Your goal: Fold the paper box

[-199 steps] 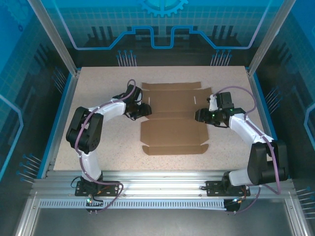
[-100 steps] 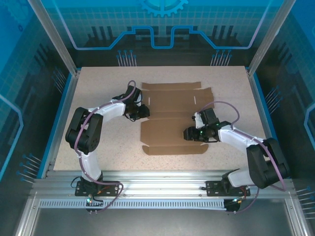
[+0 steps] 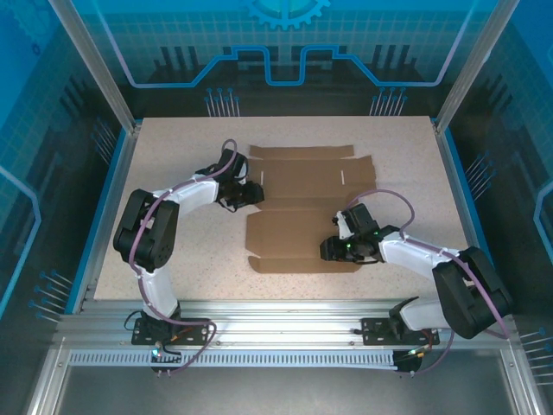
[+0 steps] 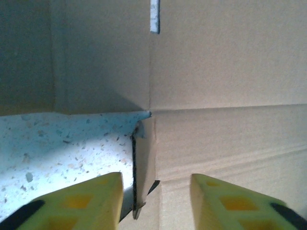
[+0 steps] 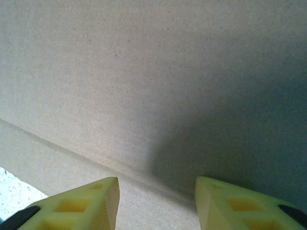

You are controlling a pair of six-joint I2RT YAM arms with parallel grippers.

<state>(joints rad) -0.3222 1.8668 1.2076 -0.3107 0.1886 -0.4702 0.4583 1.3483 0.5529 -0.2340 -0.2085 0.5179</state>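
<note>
Two pincers gaping apart, clamping nothing: left pincer (image 3: 249, 195) hovering at paper box (image 3: 302, 203) left edge; right pincer (image 3: 328, 251) shifting from right side onto near panel, readying fold.

One paper box (image 3: 302, 183), two grippers (image 3: 247, 197) (image 3: 327, 251) (left, right).

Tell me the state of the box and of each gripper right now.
paper box: unfolded, spread out on the table.
left gripper: open, fingers apart at a notch in the box's left edge, not clamped on it.
right gripper: open, fingers apart low over the box's near panel, by a crease, holding nothing.
</note>
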